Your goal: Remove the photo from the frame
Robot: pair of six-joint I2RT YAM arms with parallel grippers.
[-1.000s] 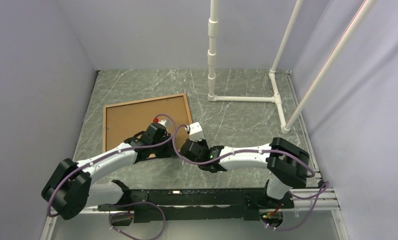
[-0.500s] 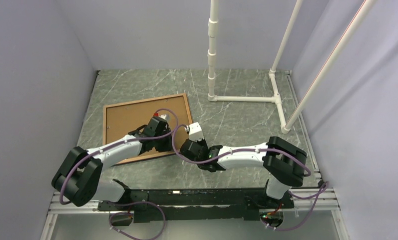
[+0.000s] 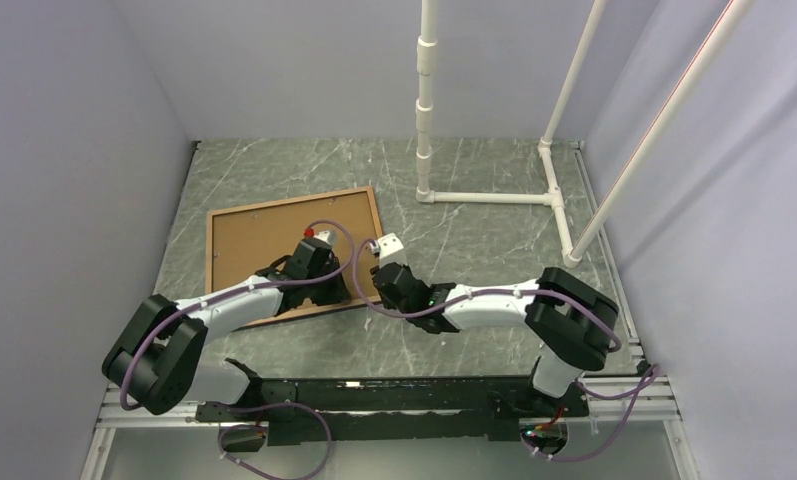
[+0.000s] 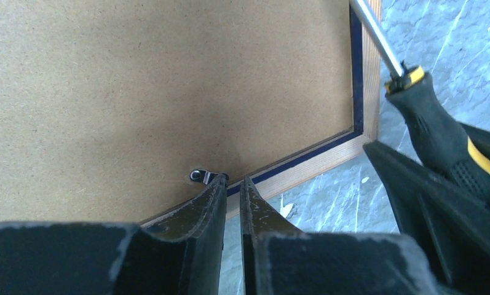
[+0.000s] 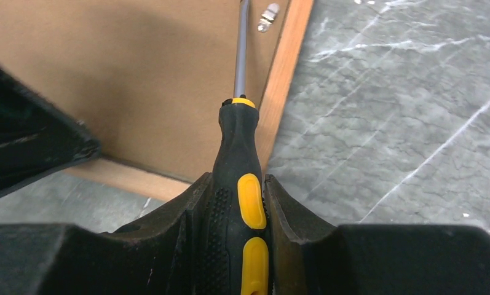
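Note:
The frame (image 3: 211,262) lies face down on the table, its wooden back rim and navy inner edge (image 4: 304,161) showing. Of the photo only the brown hardboard back (image 3: 259,238) (image 4: 138,92) is visible. My left gripper (image 3: 336,292) (image 4: 233,179) hovers at the frame's near right corner. Its jaws stand a narrow slit apart with nothing between them, the left tip touching a small metal clip (image 4: 199,176). My right gripper (image 3: 387,278) (image 5: 237,178) is shut on a black-and-yellow screwdriver (image 5: 239,147) (image 4: 433,132). The shaft runs along the frame's right side (image 5: 285,80) toward another clip (image 5: 268,17).
A white pipe stand (image 3: 426,110) rises at the back right, with its base bars on the grey marble table (image 3: 474,250). Lilac walls close in left, right and behind. The two grippers are close together at the frame's corner.
The right gripper has carried the screwdriver farther up along the frame's right side. The left arm has stretched lower toward the frame's near right corner, and its jaws have narrowed slightly.

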